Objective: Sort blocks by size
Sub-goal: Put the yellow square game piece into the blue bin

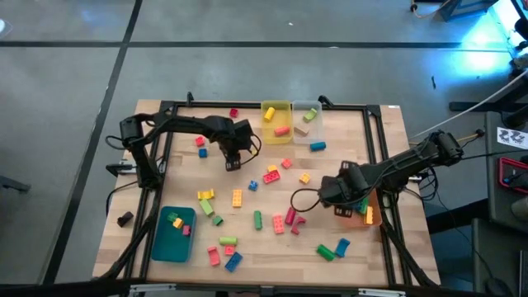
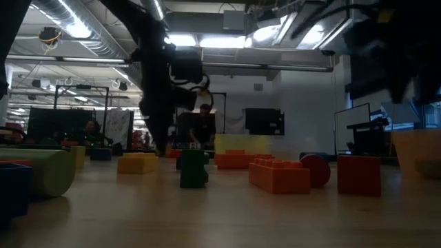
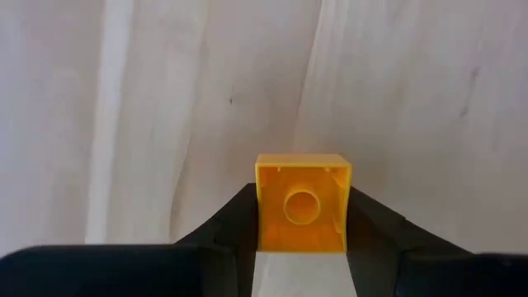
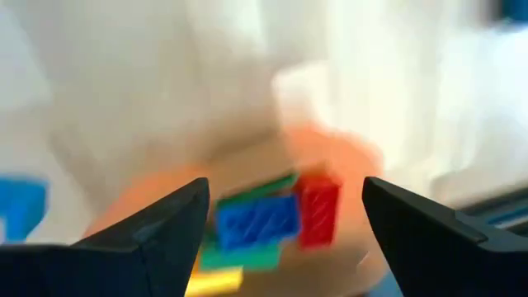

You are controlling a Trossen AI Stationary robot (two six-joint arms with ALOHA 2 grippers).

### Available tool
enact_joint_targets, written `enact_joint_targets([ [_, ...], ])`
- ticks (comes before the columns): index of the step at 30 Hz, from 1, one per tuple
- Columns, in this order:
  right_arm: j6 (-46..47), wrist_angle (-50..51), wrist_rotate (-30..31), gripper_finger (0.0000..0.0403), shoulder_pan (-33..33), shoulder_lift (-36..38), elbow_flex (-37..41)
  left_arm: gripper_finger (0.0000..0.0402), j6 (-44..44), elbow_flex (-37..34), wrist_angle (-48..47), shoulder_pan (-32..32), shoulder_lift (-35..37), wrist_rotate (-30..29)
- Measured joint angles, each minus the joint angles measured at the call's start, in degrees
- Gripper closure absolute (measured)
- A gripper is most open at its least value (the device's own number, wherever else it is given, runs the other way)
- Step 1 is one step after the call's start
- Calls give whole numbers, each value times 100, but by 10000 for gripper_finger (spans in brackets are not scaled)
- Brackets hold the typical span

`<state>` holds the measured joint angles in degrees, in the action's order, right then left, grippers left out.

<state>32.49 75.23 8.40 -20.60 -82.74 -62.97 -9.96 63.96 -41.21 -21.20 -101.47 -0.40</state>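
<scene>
The left end effector point(image 3: 301, 239) is closed narrowly around a small yellow block point(image 3: 302, 202), held above bare bench point(image 1: 247, 235) wood. The right end effector point(image 4: 285, 223) is spread wide and empty over an orange bin point(image 4: 346, 165) holding blue, green and red blocks point(image 4: 257, 221). Other blocks lie scattered across the bench.

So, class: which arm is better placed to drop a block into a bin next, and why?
Probably the left. The left gripper is shut on a small yellow block, above the table close to the yellow bin. The right gripper hangs open and empty over the orange bin.
</scene>
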Motion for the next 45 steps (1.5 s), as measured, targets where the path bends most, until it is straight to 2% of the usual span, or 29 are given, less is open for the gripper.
enact_joint_targets([
  [5, 3, -596, 1000, 84, 88, 0, -42, 280, 47, 833, -946, 187, 0, 38],
  [8, -4, -1029, 1201, 84, 297, 0, -42, 279, 216, 1315, -1627, 383, 0, 301],
  [13, -491, -1776, 1002, 84, 789, 0, 74, 271, 786, 1815, -3022, 879, 0, 621],
  [21, -1047, -2747, 336, 84, 1480, 0, 389, 272, 2078, 1853, -4842, 2010, 0, 1171],
  [28, -1047, -3029, 305, 84, 1810, 0, 672, 271, 3308, 1808, -4877, 3118, 87, 1918],
  [40, -1038, -3802, 307, 84, 2107, 0, 1334, 266, 5215, 1802, -4873, 4777, 107, 1876],
  [45, -1038, -3819, 298, 84, 2100, 0, 1339, 265, 5806, 1799, -4728, 5221, 107, 1529],
])
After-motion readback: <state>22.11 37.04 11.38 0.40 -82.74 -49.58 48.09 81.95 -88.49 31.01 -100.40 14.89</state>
